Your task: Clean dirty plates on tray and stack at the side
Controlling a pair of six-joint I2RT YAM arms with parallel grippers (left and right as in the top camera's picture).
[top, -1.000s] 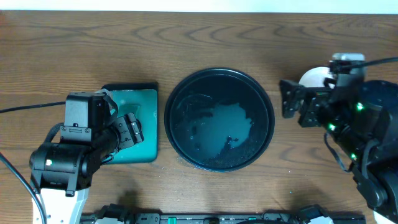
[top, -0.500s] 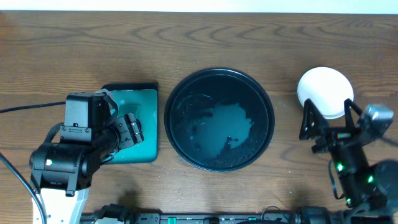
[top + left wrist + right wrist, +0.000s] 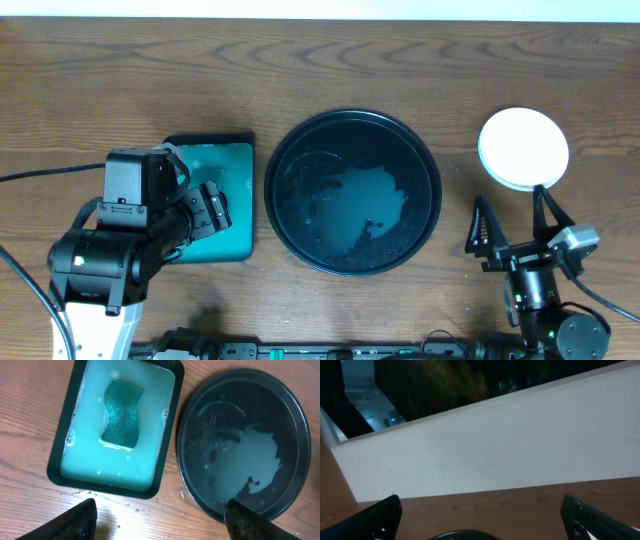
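The round black tray (image 3: 428, 170) sits mid-table and holds only a pale soapy puddle; it also shows in the left wrist view (image 3: 295, 420), and its rim shows in the right wrist view (image 3: 462, 535). A white plate (image 3: 523, 148) lies on the table to the tray's right; I cannot tell whether other plates lie under it. No mint green plate shows. My right gripper (image 3: 512, 228) is open and empty, near the front edge below the white plate. My left gripper (image 3: 212, 208) is open and empty above the teal tray.
A teal rectangular tray (image 3: 225, 160) left of the black tray holds foamy water and a teal sponge (image 3: 120, 415). Water drops lie on the wood between the two trays (image 3: 190, 494). A white wall (image 3: 520, 445) runs behind the table's far edge.
My right arm has drawn back from the white plate toward the front edge, leaving the plate uncovered on the table. The left arm has not moved.
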